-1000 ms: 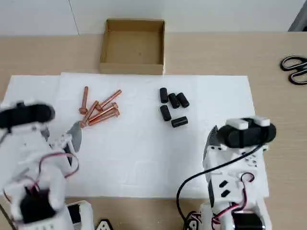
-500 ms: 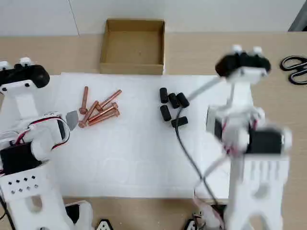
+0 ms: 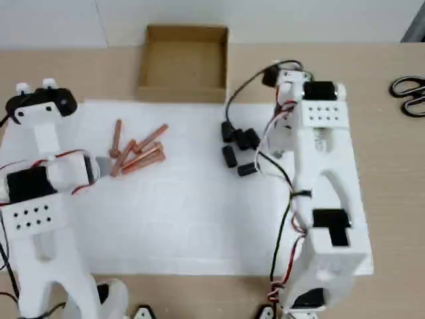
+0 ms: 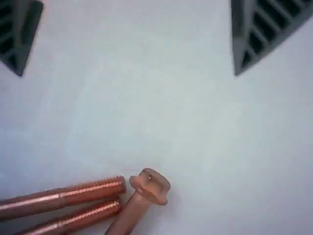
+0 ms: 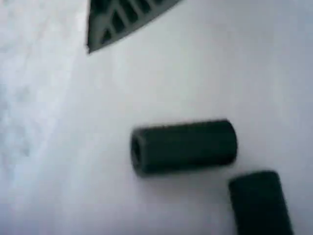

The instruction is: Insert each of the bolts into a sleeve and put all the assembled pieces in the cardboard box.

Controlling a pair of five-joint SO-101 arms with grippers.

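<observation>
Five copper bolts [image 3: 136, 151] lie in a loose pile on the left of a white sheet [image 3: 186, 219]. Five black sleeves [image 3: 238, 147] lie scattered to their right, well apart from them. The box [image 3: 184, 63] stands just beyond the sheet's far edge. The left gripper [image 4: 132, 34], spread wide, hangs just beside the bolts. The right gripper [image 3: 269, 139] is beside the sleeves; whether it is released or clenched, I cannot tell.

The bolts [image 3: 136, 151] are shiny copper orange; the 5 sleeves [image 3: 239, 147] are black; the box [image 3: 183, 95] is plain brown; the sheet [image 3: 192, 212] is white; the table [image 3: 378, 66] is light tan; the scissors [image 3: 408, 93] have black handles; the left arm [image 3: 40, 219] and right arm [image 3: 325, 173] are white with black parts and red and black wires.
</observation>
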